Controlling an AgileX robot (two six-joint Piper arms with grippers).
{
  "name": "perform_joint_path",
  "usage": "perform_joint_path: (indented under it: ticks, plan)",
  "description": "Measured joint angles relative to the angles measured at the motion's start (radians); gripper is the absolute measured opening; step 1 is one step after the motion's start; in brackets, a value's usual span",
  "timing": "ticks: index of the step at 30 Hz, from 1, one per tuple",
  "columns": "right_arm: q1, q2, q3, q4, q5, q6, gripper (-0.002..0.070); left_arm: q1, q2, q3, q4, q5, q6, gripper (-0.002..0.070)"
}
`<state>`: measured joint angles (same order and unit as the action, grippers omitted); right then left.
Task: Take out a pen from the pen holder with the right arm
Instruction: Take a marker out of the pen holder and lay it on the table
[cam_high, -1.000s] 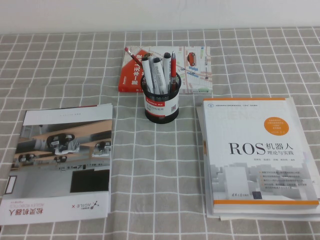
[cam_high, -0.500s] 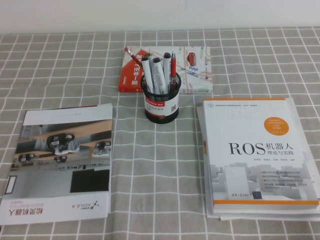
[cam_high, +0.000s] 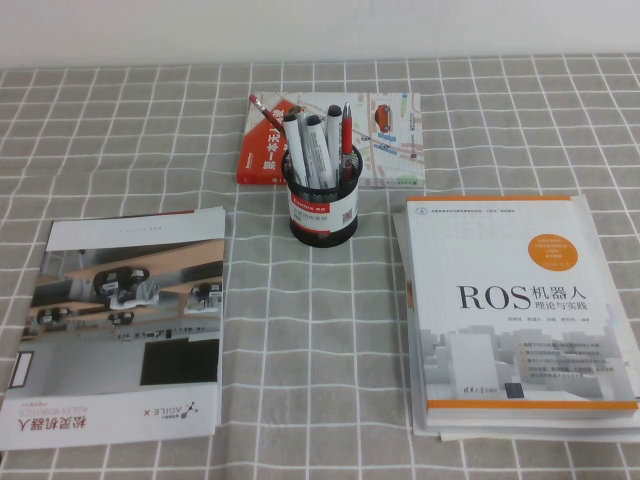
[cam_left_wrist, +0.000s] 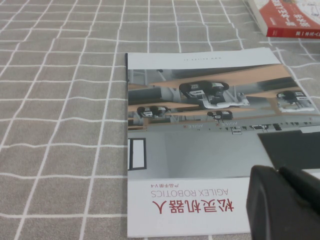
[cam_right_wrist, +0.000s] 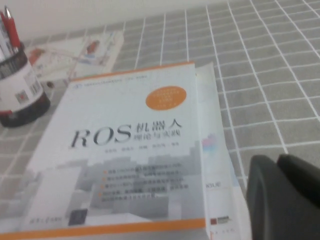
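Now, operator, your right end effector (cam_right_wrist: 277, 165) sits clenched and empty at the 4 o'clock side of the desk (cam_high: 310, 350). It is short of the near edge of the ROS book (cam_high: 520, 310) and well apart from the pen holder (cam_high: 323, 205). That black mesh holder stands upright just past desk centre, toward 12 o'clock. It carries several pens (cam_high: 315, 150), none yet taken out. Among them, a red pen (cam_high: 347, 140) stands on the holder's 3 o'clock side, and a thin red pen (cam_high: 262, 112) leans out toward 10 o'clock. Directly behind the holder, at 12 o'clock, a map-printed book (cam_high: 385, 140) lies flat. Your left end effector (cam_left_wrist: 278, 175) hangs short of the near edge of the brochure (cam_high: 125, 320) at 8 o'clock. Whether it is released or clenched, you cannot tell.
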<state>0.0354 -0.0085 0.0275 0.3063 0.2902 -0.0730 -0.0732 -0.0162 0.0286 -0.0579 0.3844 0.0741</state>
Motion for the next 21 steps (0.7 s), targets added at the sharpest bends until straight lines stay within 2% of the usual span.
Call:
perform_joint_path:
  ticks: [13,21]
  plan:
    - [0.000,0.000,0.000,0.412,-0.155,0.000,-0.0013,0.000,0.000,0.000,0.000,0.000,0.000,-0.0003]
    - [0.000,0.000,0.000,0.457,-0.159,-0.002,-0.0013,0.000,0.000,0.000,0.000,0.000,0.000,-0.0003]
